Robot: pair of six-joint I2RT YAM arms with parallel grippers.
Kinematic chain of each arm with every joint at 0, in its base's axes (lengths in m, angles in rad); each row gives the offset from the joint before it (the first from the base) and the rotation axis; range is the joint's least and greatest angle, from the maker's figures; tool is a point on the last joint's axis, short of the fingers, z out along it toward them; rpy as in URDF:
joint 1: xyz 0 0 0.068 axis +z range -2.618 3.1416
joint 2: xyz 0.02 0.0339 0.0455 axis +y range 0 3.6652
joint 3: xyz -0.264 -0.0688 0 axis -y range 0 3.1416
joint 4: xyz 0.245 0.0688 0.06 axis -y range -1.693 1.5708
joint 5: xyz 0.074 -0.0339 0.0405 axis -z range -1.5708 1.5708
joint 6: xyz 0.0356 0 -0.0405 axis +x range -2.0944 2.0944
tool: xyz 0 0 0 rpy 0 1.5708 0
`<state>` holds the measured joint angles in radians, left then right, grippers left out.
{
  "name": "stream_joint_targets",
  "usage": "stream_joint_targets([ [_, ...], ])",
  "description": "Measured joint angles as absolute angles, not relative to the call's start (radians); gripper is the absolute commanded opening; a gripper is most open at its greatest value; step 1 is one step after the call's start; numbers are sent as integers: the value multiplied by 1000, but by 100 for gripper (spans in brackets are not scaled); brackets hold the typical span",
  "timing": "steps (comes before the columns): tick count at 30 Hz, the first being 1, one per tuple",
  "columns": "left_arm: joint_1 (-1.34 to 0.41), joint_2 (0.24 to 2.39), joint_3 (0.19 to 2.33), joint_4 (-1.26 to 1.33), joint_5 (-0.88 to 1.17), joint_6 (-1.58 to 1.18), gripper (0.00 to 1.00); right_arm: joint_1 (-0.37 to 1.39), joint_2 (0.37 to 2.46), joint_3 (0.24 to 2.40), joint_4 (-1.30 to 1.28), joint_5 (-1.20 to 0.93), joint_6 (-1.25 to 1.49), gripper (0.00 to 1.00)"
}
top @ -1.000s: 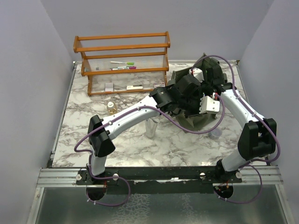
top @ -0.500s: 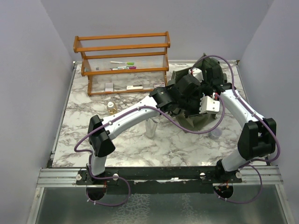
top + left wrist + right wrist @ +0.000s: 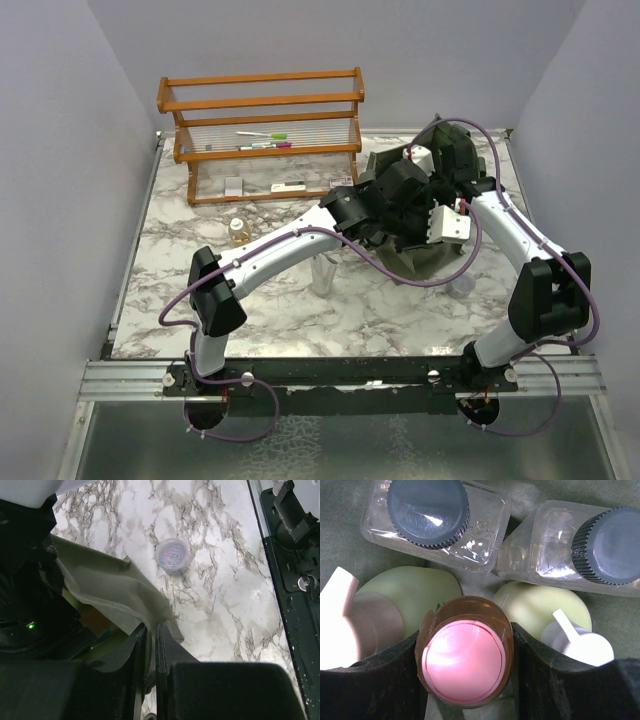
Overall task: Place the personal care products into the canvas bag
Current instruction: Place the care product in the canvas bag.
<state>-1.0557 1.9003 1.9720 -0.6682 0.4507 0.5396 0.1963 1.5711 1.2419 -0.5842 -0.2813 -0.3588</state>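
Observation:
The olive-green canvas bag (image 3: 432, 262) sits at the right middle of the table. My left gripper (image 3: 398, 196) is shut on the bag's floppy edge (image 3: 112, 587), the fabric pinched between its jaws (image 3: 152, 632). My right gripper (image 3: 450, 168) is down inside the bag, shut on an amber-orange bottle with a pink cap (image 3: 464, 652). Around it stand two pale green pump bottles (image 3: 415, 591) (image 3: 540, 605) and two clear black-capped bottles (image 3: 427, 510) (image 3: 607, 545). A small beige bottle (image 3: 238, 231) and a clear bottle (image 3: 322, 277) stand on the table.
A small round lavender jar (image 3: 172, 555) stands on the marble just beside the bag, near the front right (image 3: 461, 287). The orange wooden rack (image 3: 260, 100) stands at the back left with pink and green pens (image 3: 264, 140) on it.

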Motion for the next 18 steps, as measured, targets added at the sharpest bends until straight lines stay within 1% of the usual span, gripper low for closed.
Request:
stream_joint_targets([
  [4,-1056,1900,1972,-668,448,541,5,197,1578,1250,-590,-281,-364,51],
  [7,-1056,1900,1972,-667,445,541,6,197,1583,1256,-594,-282,-364,55],
  [15,-1056,1900,1972,-667,443,542,5,197,1589,1268,-609,-282,-370,55],
  [18,-1056,1900,1972,-667,439,545,6,197,1593,1275,-620,-286,-371,57],
])
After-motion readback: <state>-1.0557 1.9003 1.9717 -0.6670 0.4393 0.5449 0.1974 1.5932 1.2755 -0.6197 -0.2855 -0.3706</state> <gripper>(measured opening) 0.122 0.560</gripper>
